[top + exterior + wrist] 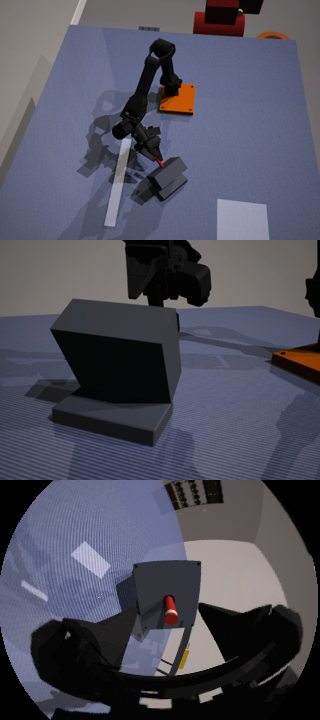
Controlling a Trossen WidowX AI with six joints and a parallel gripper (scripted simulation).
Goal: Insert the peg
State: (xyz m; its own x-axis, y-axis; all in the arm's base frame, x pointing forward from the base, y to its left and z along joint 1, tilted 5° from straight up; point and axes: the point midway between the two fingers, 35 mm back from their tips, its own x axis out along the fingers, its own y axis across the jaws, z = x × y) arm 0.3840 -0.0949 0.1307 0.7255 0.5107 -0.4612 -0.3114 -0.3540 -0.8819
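The red round peg point(159, 162) point(170, 612) has its lower end in the hole of the dark grey sloped panel point(168, 173) point(116, 322) point(152, 582). Its upper part sticks out of the face towards the wrist camera, with a pale ring near its end. How deep it sits is hidden. My gripper point(158, 159) point(168, 608) is open, with one finger on each side of the peg and a gap on both sides in the wrist view. In the exterior view the panel block hides the peg and part of the fingers.
The panel leans over a low grey foot point(173, 188) point(111, 413) on the blue table. The orange base plate point(180, 102) point(297, 365) of the arm is behind. A white strip point(115, 196) and a white patch point(241, 219) lie flat on the table.
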